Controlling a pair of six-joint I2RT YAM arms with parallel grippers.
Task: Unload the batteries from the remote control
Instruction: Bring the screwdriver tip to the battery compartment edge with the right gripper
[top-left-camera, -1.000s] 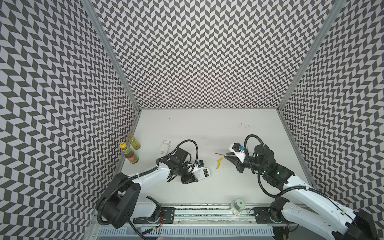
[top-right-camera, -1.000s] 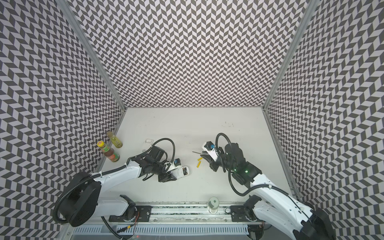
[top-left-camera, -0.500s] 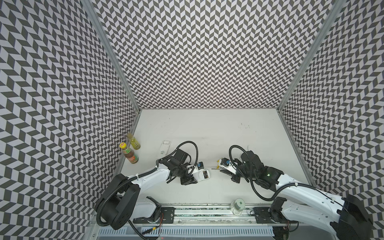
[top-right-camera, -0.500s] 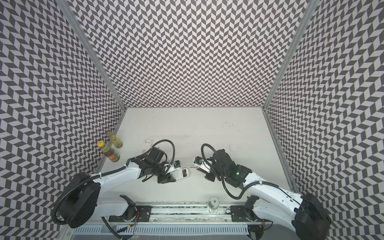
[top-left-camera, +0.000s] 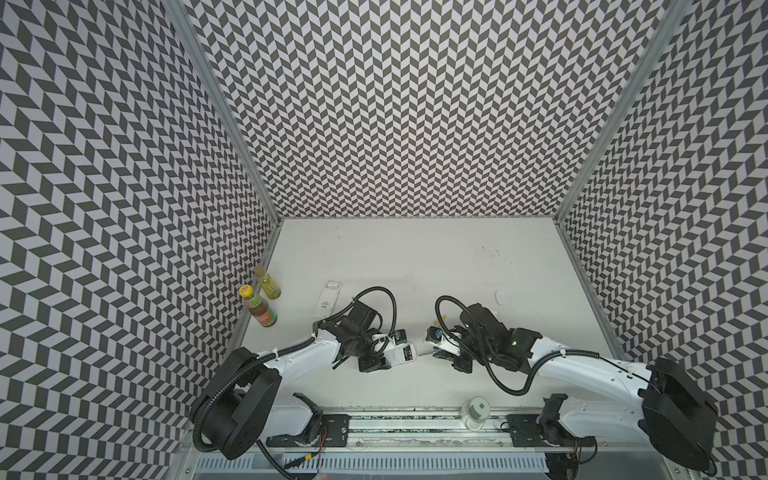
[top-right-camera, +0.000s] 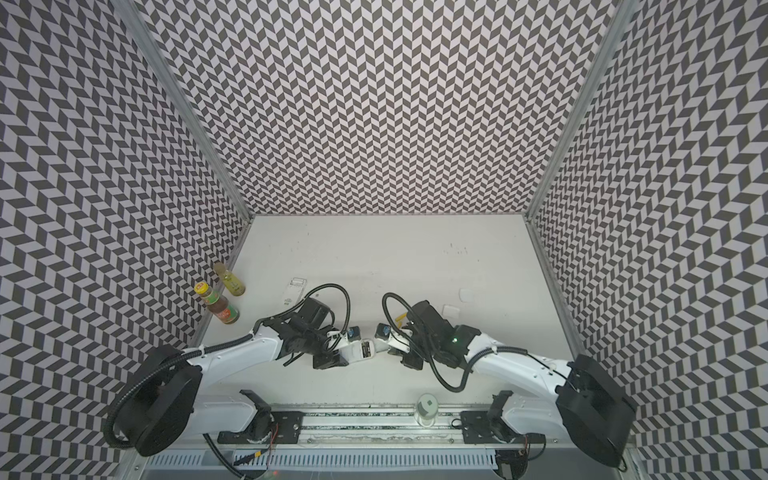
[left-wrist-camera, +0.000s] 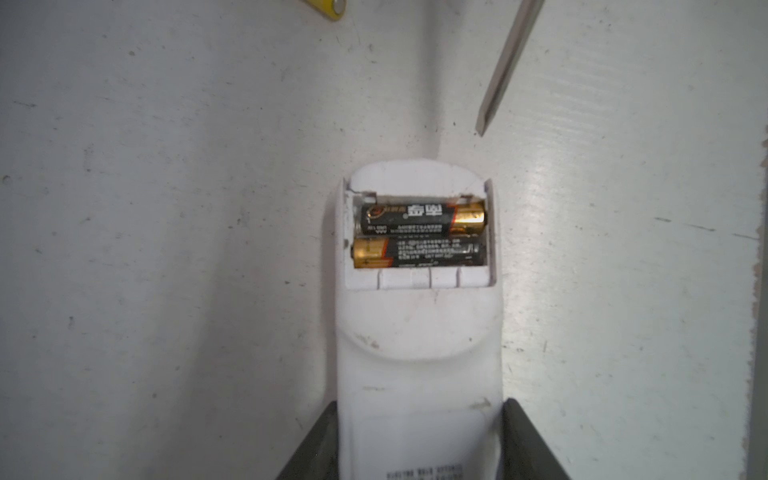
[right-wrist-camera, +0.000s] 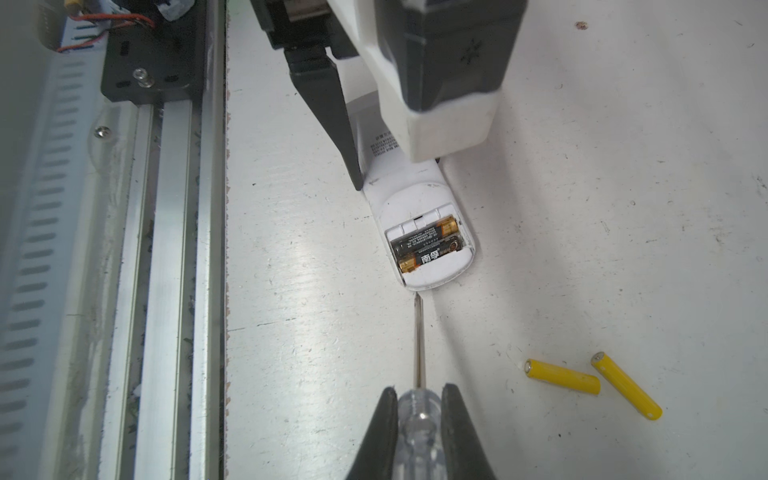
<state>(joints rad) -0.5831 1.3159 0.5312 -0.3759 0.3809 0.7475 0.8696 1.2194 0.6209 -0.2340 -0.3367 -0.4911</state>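
Roughly half done, by the look of it. Two yellow batteries (right-wrist-camera: 561, 376) lie loose on the surface (top-left-camera: 415, 257) near the middle, just beside the right arm and clear of any remote, so they count as unloaded.

The left pincer (left-wrist-camera: 420, 403) pinches the remote (left-wrist-camera: 415, 332) by its sides, flat on the surface near the front, a little left of centre. Its cover is off and the bay is bare. Two black batteries (left-wrist-camera: 419, 218) sit in it side by side, gold ends opposed. These are what is left.

The right pincer (right-wrist-camera: 419, 390) is pressed together on the clear handle of the screwdriver (right-wrist-camera: 419, 332). Its tip points at the remote's rounded end, just short of it and not yet in the bay.

The likely next step is prying out each black battery in turn.

A second remote (top-left-camera: 328, 300) lies farther left. Whether its bay is empty is too small to tell.
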